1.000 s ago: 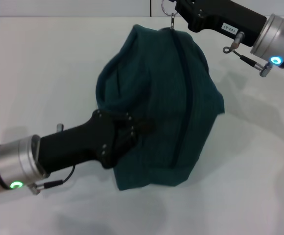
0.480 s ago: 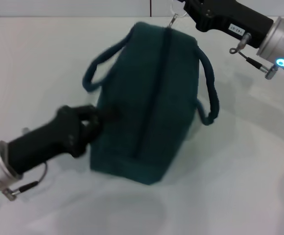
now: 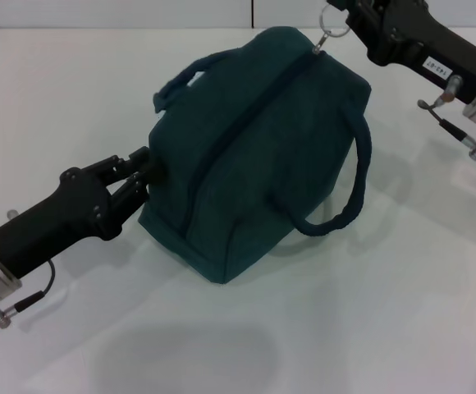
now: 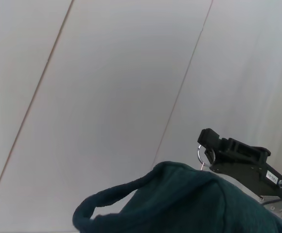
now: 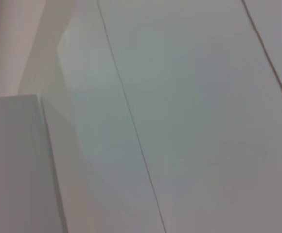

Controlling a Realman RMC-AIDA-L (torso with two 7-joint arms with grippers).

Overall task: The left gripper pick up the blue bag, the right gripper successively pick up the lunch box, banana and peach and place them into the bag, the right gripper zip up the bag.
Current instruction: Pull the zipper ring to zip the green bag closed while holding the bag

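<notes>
The dark teal-green fabric lunch bag is held up zipped by its zipper pull over the white table, its two padded loop handles drooping at either side. The black left gripper is touching the bag's near end, its fingers parted. The black right gripper is pinching the silver ring zipper pull at the bag's far end.

Bag held up over table, btwn L & R end effector.
</notes>
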